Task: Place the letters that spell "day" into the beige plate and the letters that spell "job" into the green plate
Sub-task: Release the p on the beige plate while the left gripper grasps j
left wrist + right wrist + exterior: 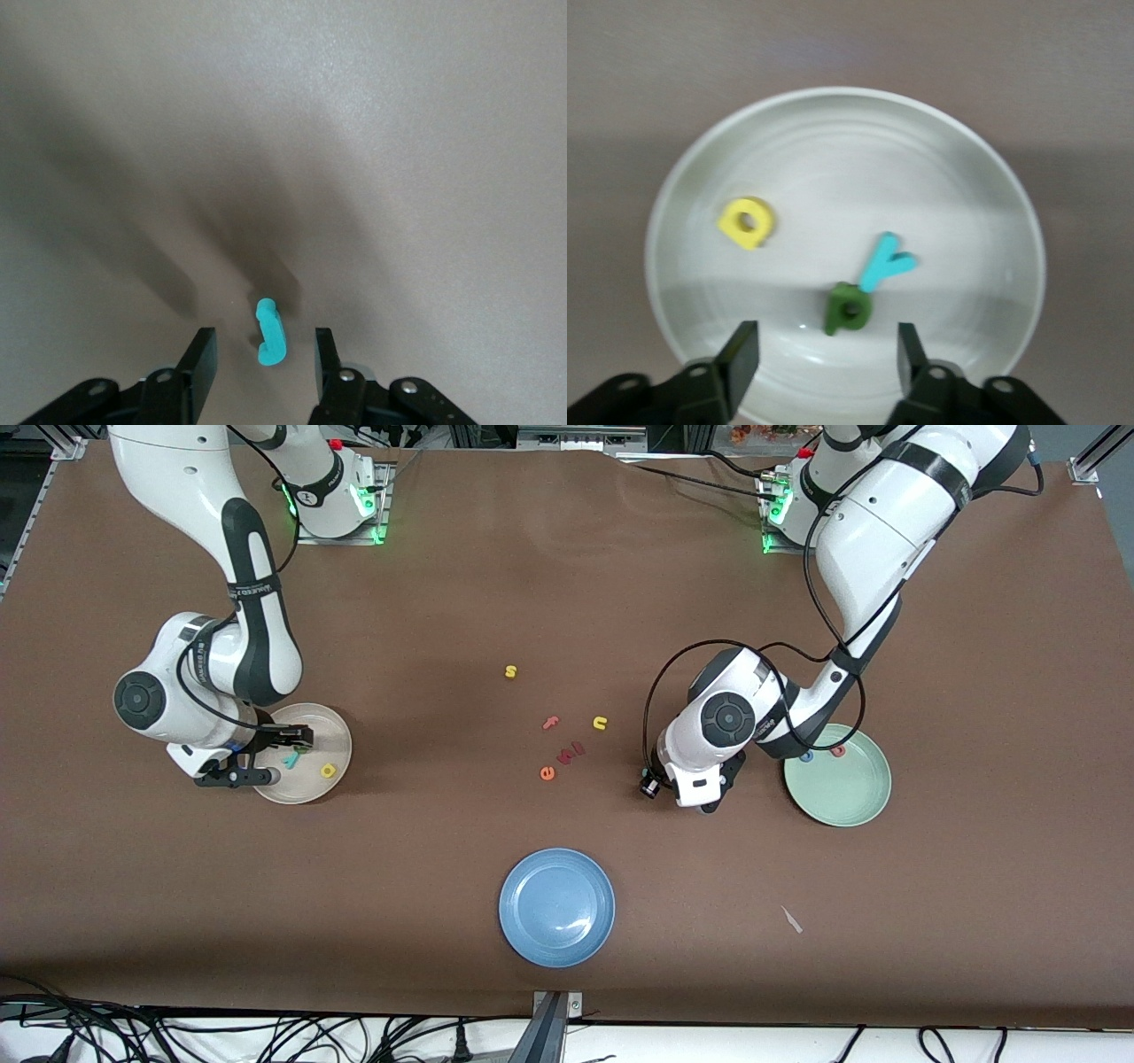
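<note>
The beige plate point(332, 731) point(833, 150) toward the right arm's end holds a green d point(849, 308), a teal y point(291, 759) point(884, 262) and a yellow a point(329, 771) point(747, 222). My right gripper point(285, 756) point(826, 354) hangs open just over that plate, holding nothing, the d lying free in front of its fingers. The green plate point(842, 797) holds a blue o point(807, 756) and a pinkish-red b point(838, 751). Beside it, my left gripper point(709, 804) point(263, 354) is down at the table. Its fingers stand apart on either side of the teal j point(271, 333), with a gap on each side.
A blue plate point(556, 906) lies nearest the front camera, mid-table. Loose letters lie in the middle: a yellow s point(510, 671), a pink f point(551, 723), a yellow u point(600, 723), red pieces point(570, 753) and an orange-red e point(547, 773). A small scrap point(791, 919) lies nearby.
</note>
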You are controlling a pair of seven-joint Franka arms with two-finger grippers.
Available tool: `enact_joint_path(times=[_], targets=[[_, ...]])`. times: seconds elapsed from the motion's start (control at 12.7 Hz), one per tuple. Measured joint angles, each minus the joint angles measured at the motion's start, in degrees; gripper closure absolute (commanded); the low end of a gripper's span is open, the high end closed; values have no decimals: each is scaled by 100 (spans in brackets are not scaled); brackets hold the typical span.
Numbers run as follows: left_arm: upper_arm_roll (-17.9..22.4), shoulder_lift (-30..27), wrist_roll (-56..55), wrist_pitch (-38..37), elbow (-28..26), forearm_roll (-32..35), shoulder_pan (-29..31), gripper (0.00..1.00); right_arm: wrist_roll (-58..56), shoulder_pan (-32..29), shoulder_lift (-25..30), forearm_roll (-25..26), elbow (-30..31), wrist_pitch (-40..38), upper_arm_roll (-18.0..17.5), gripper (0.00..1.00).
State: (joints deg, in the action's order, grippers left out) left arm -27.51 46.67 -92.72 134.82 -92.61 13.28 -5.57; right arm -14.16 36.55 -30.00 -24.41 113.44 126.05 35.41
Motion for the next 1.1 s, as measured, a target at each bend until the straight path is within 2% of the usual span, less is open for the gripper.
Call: enact_joint_path(times=[0.24, 0.55, 0.79, 0.87, 0.95, 1.1], targets=[[85, 42, -4, 26, 3, 0, -117, 61, 570, 213, 2, -4, -527, -766, -22, 0], [124, 95, -9, 31, 9, 0, -160, 93, 1346, 681, 3, -4, -861, -1100, -31, 0], [140, 106, -27, 34, 28, 0, -157, 100, 1616, 790, 12, 44, -988, -1328, -48, 0], [154, 106, -29, 34, 37, 0, -147, 100, 1696, 672, 69, 217, -1046, -1398, -190, 0], [178, 107, -22, 34, 53, 0, -135, 100, 1906, 319, 197, 629, -1088, -1419, -637, 0], [200, 104, -20, 33, 118, 0, -102, 100, 2460, -853, 510, 1585, -1113, -1430, -2050, 0]])
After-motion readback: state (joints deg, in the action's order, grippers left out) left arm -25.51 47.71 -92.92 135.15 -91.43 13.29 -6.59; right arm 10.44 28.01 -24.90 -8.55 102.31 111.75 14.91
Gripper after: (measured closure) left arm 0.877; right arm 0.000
